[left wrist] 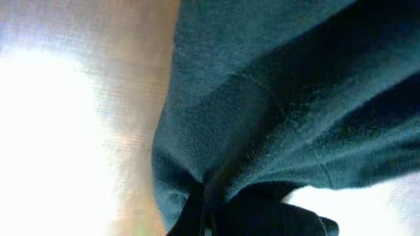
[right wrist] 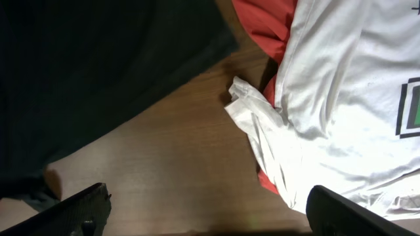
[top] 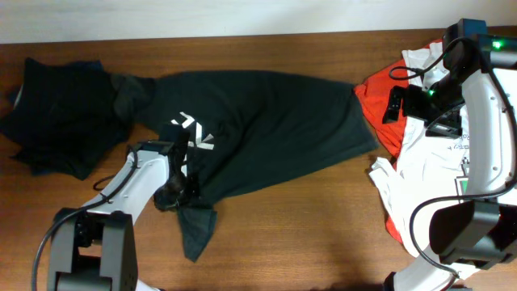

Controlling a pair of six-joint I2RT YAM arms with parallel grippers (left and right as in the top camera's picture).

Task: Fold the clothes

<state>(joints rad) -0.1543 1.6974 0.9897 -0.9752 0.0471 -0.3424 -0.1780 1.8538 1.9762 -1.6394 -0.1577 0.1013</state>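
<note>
A dark green T-shirt (top: 266,121) with a white print lies spread across the middle of the wooden table (top: 307,234). My left gripper (top: 182,190) is shut on its lower left edge, near a sleeve that trails toward the front; in the left wrist view the green cloth (left wrist: 262,111) bunches into the jaws (left wrist: 207,219). My right gripper (top: 393,105) is open and empty, held above the white and red clothes just past the shirt's right end. In the right wrist view its fingers (right wrist: 207,213) frame bare wood, with the green shirt (right wrist: 98,78) at upper left.
A folded stack of dark clothes (top: 60,113) lies at the far left. A pile of white shirts (top: 436,162) and a red garment (top: 384,101) lies at the right; both show in the right wrist view, white (right wrist: 341,105) and red (right wrist: 262,16).
</note>
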